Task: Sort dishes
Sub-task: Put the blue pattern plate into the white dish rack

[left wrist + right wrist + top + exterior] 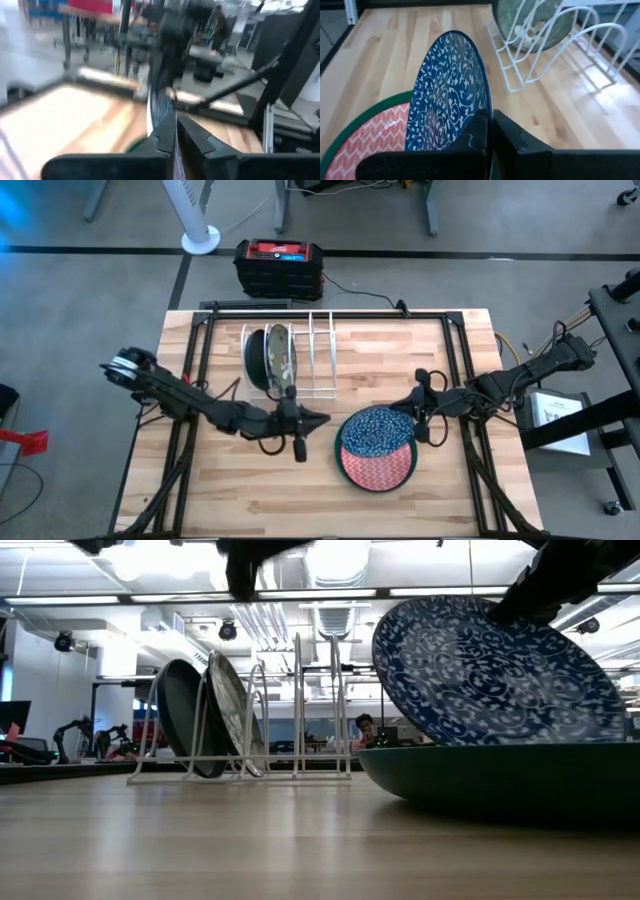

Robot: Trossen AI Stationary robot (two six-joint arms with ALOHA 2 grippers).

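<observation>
The jaws of the right gripper (489, 131) are closed narrowly on the rim of the blue-and-white plate (451, 95), which is held tilted up on edge. Its lower edge is seen resting on the red-and-white plate (365, 145), which is lying in the green plate (342, 448) on the wooden surface (220, 490). In the low view the tilted blue-and-white plate (490, 675) is seen rising out of the green plate (500, 780).

The jaws of the left gripper (318, 419) are pressed together with nothing seen between them. This gripper is held above the surface, just beside the stack and in front of the white wire rack (320, 355).

In the rack two plates are stood upright in neighbouring slots at its left end: the dark teal plate (185, 715) outermost and the olive mottled plate (232, 710) next to it. The remaining slots are seen bare.
</observation>
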